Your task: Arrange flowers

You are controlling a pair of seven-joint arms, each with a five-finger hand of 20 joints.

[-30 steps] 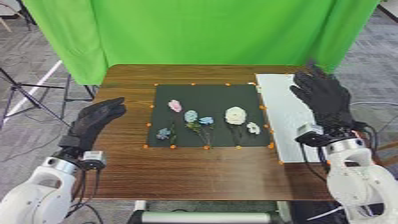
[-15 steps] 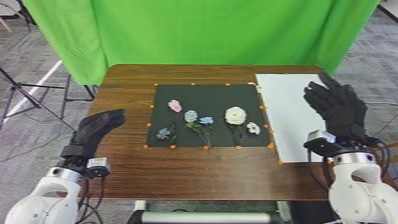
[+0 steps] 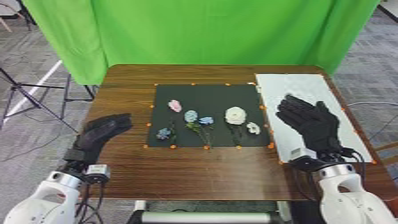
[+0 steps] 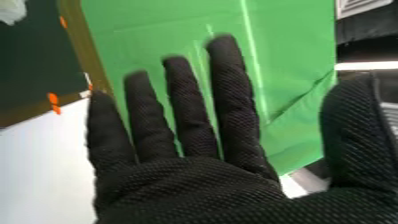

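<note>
In the head view my left hand (image 3: pixel 104 131) hovers over the table's left edge, fingers relaxed, holding nothing. My right hand (image 3: pixel 311 122) is above the white sheet (image 3: pixel 289 136), open and empty. The right wrist view has my right hand (image 4: pixel 191 185) with straight, spread fingers. On the dark mat (image 3: pixel 218 94) lie a pink flower (image 3: pixel 175 105), a pale blue flower (image 3: pixel 191 116), a blue flower (image 3: pixel 206 120) with green stems, a small blue flower (image 3: pixel 163 133), a large white flower (image 3: pixel 235 115) and a small white flower (image 3: pixel 253 128).
Orange markers edge the mat and the sheet on the brown table (image 3: pixel 200 172). A green cloth (image 3: pixel 204 35) hangs behind the table.
My right hand has moved left and nearer over the white sheet. My left hand has shifted slightly right. The flowers have not moved.
</note>
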